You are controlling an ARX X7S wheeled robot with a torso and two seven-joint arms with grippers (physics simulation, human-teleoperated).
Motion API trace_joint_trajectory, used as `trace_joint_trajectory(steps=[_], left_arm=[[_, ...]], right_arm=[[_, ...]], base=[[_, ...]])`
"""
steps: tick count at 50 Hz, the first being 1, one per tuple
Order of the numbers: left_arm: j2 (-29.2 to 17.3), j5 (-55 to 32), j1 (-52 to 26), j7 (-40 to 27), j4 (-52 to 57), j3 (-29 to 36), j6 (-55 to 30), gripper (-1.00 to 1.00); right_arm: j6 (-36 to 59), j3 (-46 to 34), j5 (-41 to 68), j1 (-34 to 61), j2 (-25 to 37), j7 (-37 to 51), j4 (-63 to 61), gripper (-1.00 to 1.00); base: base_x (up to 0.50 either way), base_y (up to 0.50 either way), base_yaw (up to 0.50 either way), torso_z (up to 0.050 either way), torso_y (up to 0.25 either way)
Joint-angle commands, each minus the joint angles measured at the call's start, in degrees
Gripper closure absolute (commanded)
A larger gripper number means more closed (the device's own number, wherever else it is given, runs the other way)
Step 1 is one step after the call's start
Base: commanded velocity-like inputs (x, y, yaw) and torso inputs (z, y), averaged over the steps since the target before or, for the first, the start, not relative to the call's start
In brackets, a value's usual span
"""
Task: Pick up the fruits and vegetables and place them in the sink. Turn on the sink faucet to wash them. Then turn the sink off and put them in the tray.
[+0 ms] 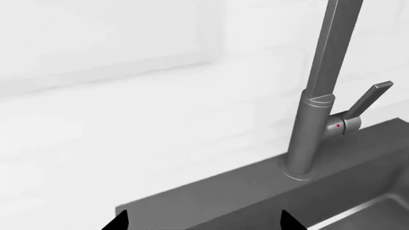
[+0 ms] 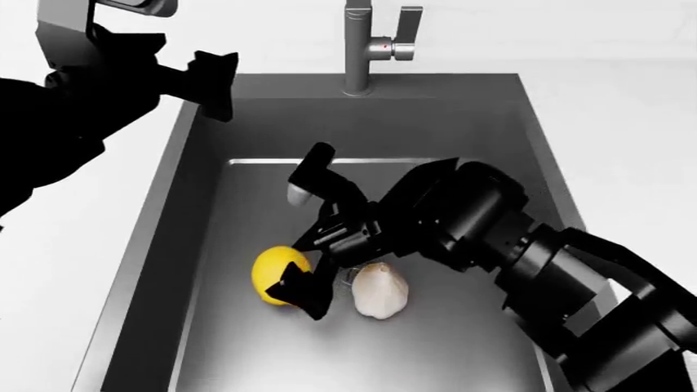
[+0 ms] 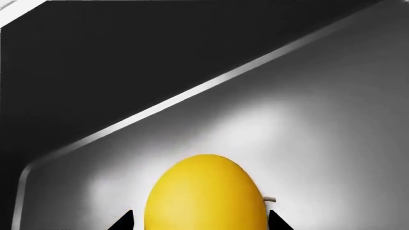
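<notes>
Lower left of the head view: the lemon (image 2: 277, 275) lies on the sink (image 2: 142, 269) floor, the garlic (image 2: 379, 291) just beside it. The right gripper (image 2: 308, 233), jaws wide open, straddles the lemon, empty. The left gripper (image 2: 218, 86), upper left, jaws apart, is empty.

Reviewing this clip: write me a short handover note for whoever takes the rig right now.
Right gripper: open, down in the sink, fingers either side of the lemon, not closed on it.
Left gripper: open, empty, over the sink's back left corner, facing the faucet.
Garlic bulb lies on the sink floor beside the lemon.
Done: both items in the sink. No water is visible.
Left: washing, if not done, then move both to the tray (not in view).
</notes>
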Motion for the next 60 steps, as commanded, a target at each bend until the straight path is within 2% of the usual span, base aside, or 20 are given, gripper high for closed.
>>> trace_joint_trajectory(steps=[1, 14, 15, 26, 35, 50, 60], left_arm=[[-0.21, -1.73, 0.90, -1.61, 0.62, -2.11, -0.77, -1.00], [-1.74, -3.64, 3.01, -3.56, 3.85, -3.99, -2.00, -1.00], [-1.79, -3.70, 3.09, -3.55, 3.99, -3.99, -1.99, -1.00], [-1.45, -4.05, 2.70, -3.48, 4.17, -3.77, -2.00, -1.00], [-1.19, -3.83, 2.12, -2.94, 4.16, -2.93, -1.77, -1.00], [-0.22, -0.34, -3.88, 0.98, -0.33, 2.58, -1.65, -1.00], [-0.44, 0.14, -9.18, 7.08, -1.26, 9.23, -5.68, -1.00]], right_arm=[[-1.10, -1.38, -1.04, -0.75, -1.02, -0.62, 1.34, -1.00], [-6.72, -3.04, -4.42, -1.41, -5.06, -3.42, 10.26, -1.00], [-7.14, -3.03, -4.70, -1.56, -5.22, -3.07, 10.77, 1.00], [-8.42, -1.71, -5.37, -3.14, -2.69, 3.28, 6.04, 1.00], [-1.97, 2.73, 0.52, -2.75, 5.29, 11.72, -13.06, 1.00], [9.34, 17.26, 16.14, 2.15, 17.49, 27.84, -32.57, 1.00], [18.20, 29.23, 31.54, 9.59, 27.73, 45.56, -40.66, 1.00]], base=[[0.00, 0.00, 0.00, 0.000, 0.000], [0.00, 0.00, 0.00, 0.000, 0.000], [0.00, 0.00, 0.00, 0.000, 0.000], [0.00, 0.00, 0.00, 0.000, 0.000], [0.00, 0.00, 0.00, 0.000, -0.002], [0.00, 0.00, 0.00, 0.000, 0.000], [0.00, 0.00, 0.00, 0.000, 0.000]])
